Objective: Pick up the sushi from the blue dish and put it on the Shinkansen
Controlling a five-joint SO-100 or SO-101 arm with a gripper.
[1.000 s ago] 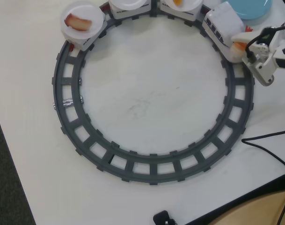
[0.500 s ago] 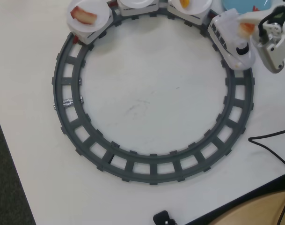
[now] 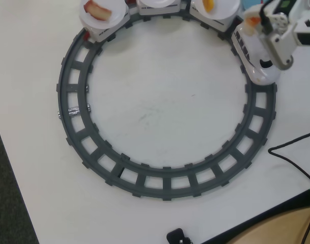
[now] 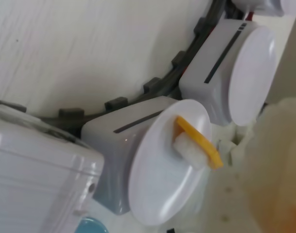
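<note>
My pincer (image 3: 254, 23) hangs at the top right of the overhead view, right above the Shinkansen (image 3: 261, 63). A small orange-and-white bit, the sushi (image 3: 252, 21), sits at its tip. In the wrist view it's a big blurred orange-cream mass (image 4: 279, 160) close to the lens. I can't see the fingers themselves clearly, but the piece rests on no plate, so I judge I'm clenched on it. It's off the blue dish (image 4: 91, 226), of which only a sliver shows at the bottom edge of the wrist view.

Below me in the wrist view are two cars. The near plate (image 4: 162, 189) already carries the plain yellow piece (image 4: 196, 143), w/ its white block under it. The next plate (image 4: 254, 68) is bare. In the overhead view the far-left plate (image 3: 111, 23) holds the red-and-white piece (image 3: 96, 9). The grey track (image 3: 165, 185) forms a ring on the table.

Handling, as I judge it: the sushi is prob. hard plastic, v. light, stiff and a bit slick, not fragile. Best hold is across the rice block's long sides, low down, since the topping could slip or tilt btwn the pads. Light squeeze is enough. It's so light it may bounce or skid on the smooth plate, so let go low and level.
</note>
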